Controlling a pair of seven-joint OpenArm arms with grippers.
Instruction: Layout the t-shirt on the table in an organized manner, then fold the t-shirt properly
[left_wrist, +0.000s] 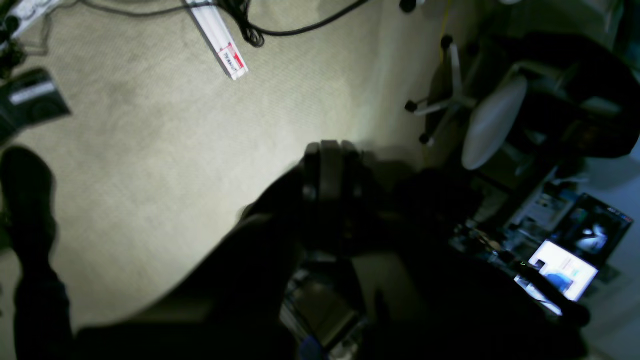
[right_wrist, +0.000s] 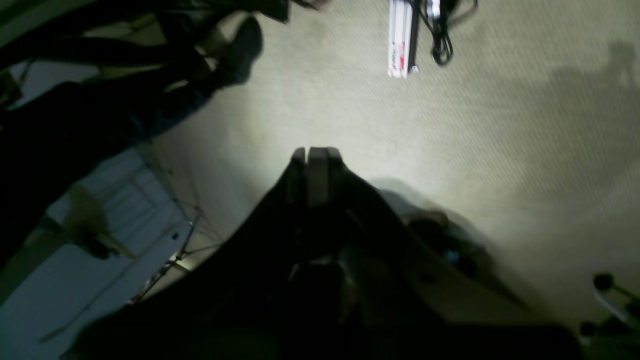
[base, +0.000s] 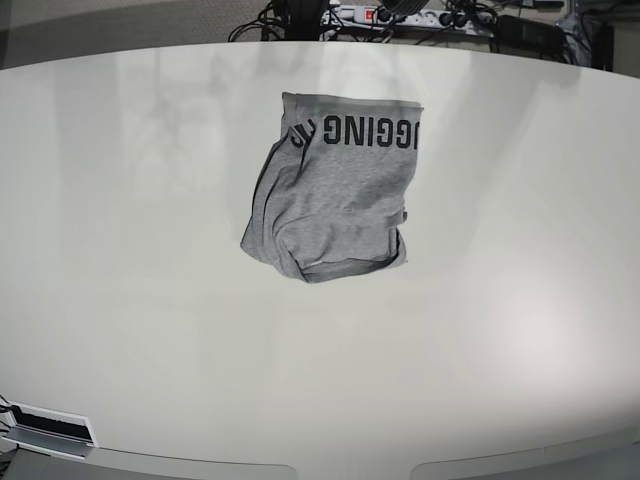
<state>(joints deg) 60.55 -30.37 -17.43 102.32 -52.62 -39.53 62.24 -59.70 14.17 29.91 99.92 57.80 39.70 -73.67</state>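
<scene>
The heather-grey t-shirt (base: 335, 190) lies crumpled in a loose bundle on the off-white table (base: 120, 300), a little behind its middle. Black block lettering shows along the shirt's far edge. Neither arm appears in the base view. In the left wrist view my left gripper (left_wrist: 327, 146) is shut with nothing between its fingers, and beige carpet lies beyond it. My right gripper (right_wrist: 315, 150) is likewise shut and holds nothing, with carpet beyond it in the right wrist view. The shirt and the table show in neither wrist view.
A power strip with cables (base: 400, 15) lies beyond the table's far edge. On the carpet are a white box (left_wrist: 222, 42), black cables, a white office chair (left_wrist: 490, 120), a lit laptop (left_wrist: 560, 272) and a person's dark shoe (left_wrist: 27, 200).
</scene>
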